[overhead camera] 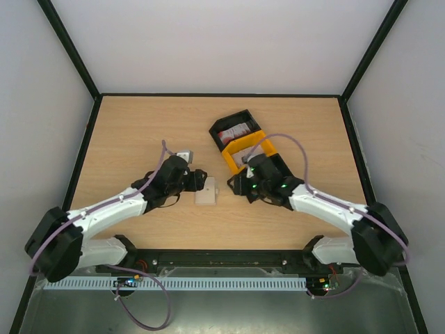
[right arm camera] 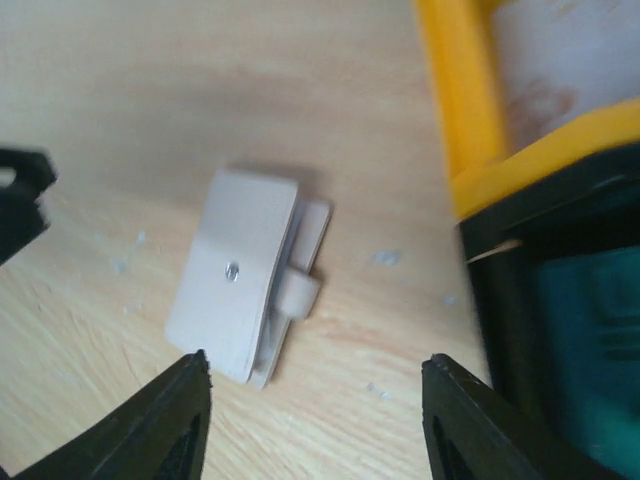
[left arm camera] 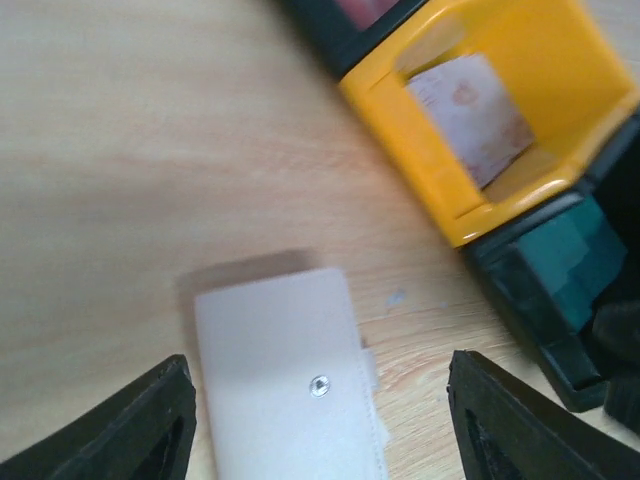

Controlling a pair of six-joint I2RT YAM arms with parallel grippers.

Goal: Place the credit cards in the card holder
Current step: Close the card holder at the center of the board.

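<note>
Find the card holder (overhead camera: 206,191) lying flat and closed on the table (overhead camera: 139,132), just left of the tray (overhead camera: 268,147), between the two claws. Note the left claw (left arm camera: 318,370) spread wide over it, pinching nothing, with the holder's near end framed by the fingers (left arm camera: 145,425). Note the right claw (right arm camera: 315,375) likewise spread and empty, hovering near the holder's tab side, just beside the tray. See the cards inside the tray, none seen in the holder:
- a whitish card (left arm camera: 470,115) in the yellow middle compartment
- a teal card (left arm camera: 560,255) in the dark compartment nearest the arms
- a red-and-white card (overhead camera: 236,131) in the far one

Judging by that, barely begun: needs the holder opened and steadied before fetching any card.

Beware of several slips:
- Closing the left claw on so flat and thin a holder risks scraping the wood and skating it sideways instead of lifting it.
- Pinching across the folded flap risks clamping it shut, leaving no slot for a card.
- Working both claws so near each other risks a knock between fingers, or a shove of the holder against the tray.
- Digging a thin card out of a walled compartment risks a missed edge, a bent card or a dragged tray.

Cannot tell from the blurred wrist views whether fastened at the snap stud (right arm camera: 231,269) or merely folded over.
</note>
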